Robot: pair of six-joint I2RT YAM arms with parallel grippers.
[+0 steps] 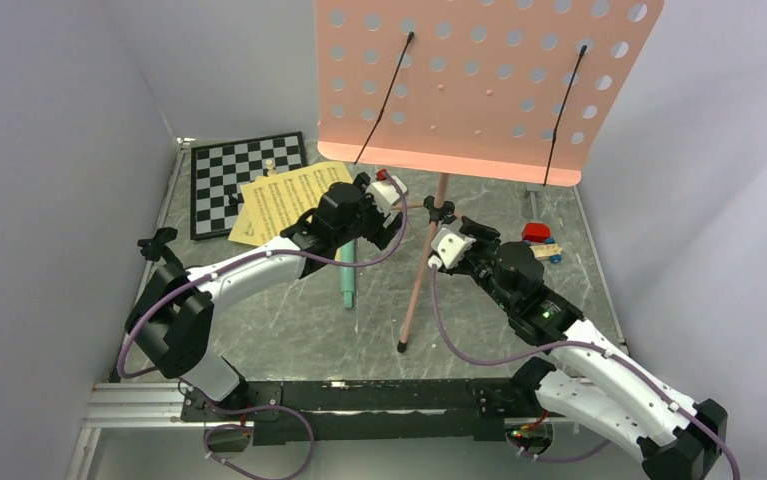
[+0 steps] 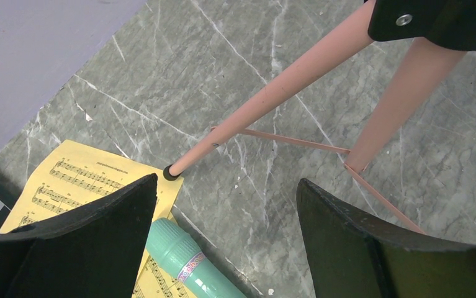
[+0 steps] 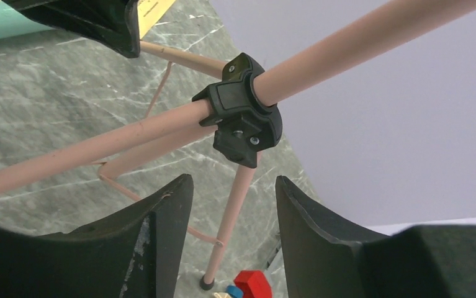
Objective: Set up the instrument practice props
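Steadying the stand (image 1: 479, 80) calls for centring the right gripper (image 3: 234, 181) on the hub (image 3: 241, 108) before clamping. It and the left gripper (image 2: 227, 181) gape, empty

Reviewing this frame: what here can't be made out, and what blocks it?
- Pink music stand: top of its desk cut off by the top view's upper edge.
- Mint-green tube: upper end hidden under the left arm in the top view.
- Sheet-music pages: print too small to read; part covered by the left arm.
- Toy blocks: partly behind the right arm, top view.
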